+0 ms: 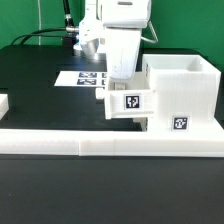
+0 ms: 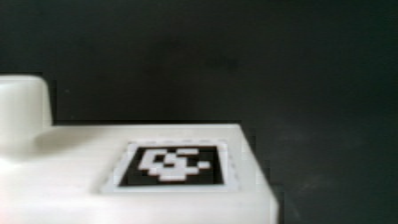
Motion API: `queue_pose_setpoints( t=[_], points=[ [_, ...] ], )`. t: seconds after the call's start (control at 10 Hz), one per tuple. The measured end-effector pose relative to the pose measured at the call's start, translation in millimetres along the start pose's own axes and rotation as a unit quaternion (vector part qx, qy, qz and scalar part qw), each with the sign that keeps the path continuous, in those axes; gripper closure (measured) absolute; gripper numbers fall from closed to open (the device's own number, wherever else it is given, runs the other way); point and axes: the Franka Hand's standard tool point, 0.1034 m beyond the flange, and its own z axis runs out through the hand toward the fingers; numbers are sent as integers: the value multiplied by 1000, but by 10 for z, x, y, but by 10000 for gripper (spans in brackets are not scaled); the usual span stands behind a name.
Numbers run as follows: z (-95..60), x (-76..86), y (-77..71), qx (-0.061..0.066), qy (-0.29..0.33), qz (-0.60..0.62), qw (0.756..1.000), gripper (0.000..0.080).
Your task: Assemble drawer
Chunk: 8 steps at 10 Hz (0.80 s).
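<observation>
My gripper [image 1: 120, 86] comes down from above onto a small white box tray [image 1: 128, 103] with a black-and-white tag on its front. It holds the tray above the table, right against the open side of the tall white hollow casing [image 1: 183, 88] on the exterior view's right. The fingers are hidden behind the tray's wall. The wrist view shows the tray's tagged face [image 2: 175, 163] close up over the black table, with a rounded white part [image 2: 22, 110] beside it. My fingertips do not show there.
A long low white rail [image 1: 80, 147] runs along the front of the black table. The marker board [image 1: 85, 77] lies flat behind the gripper. A small white piece [image 1: 3, 103] sits at the exterior view's left edge.
</observation>
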Motion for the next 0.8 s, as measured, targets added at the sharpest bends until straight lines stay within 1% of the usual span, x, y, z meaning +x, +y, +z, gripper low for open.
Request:
queue_pose_setpoints(
  t=[0.3,0.5,0.6,0.8],
  points=[
    [8,36,11,-2,0,11,1000,755],
    [6,31,43,-13,-2,19,1000,755],
    [8,23,45,-15,-1,20,1000,755],
    [8,24,44,-14,-1,19,1000,755]
  ],
)
